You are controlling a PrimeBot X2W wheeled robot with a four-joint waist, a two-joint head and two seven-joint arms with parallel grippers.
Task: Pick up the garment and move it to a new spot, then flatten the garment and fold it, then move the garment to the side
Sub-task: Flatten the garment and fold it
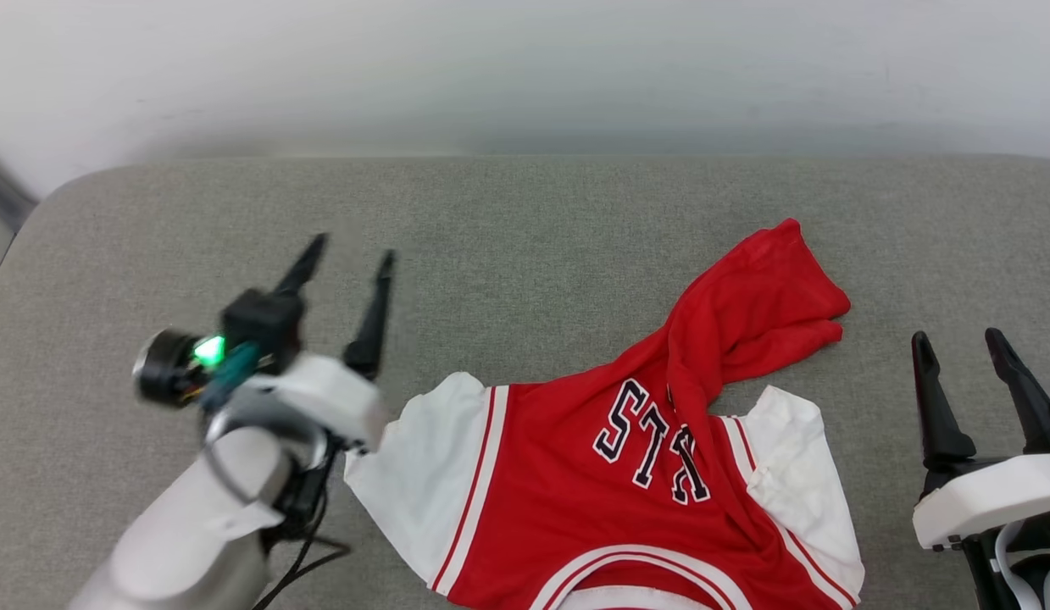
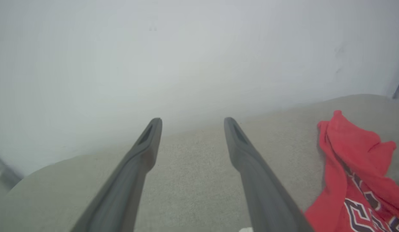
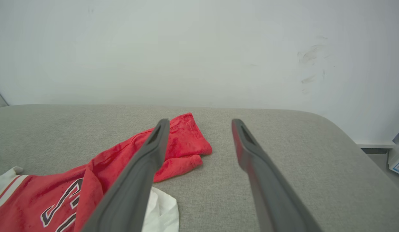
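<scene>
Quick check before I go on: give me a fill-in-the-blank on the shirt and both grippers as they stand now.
1. The garment has a ____ body and white sleeves.
2. The left gripper and the right gripper both have jaws ____.
3. The garment lies on the grey padded surface, gripped by ____ gripper.
Missing words: red; open; neither.

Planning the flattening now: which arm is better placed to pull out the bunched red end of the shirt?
Right. The right gripper stands open beside the bunched red end of the garment, just ahead of its fingers. The left gripper, also open, is over bare cushion past the far sleeve.
</scene>
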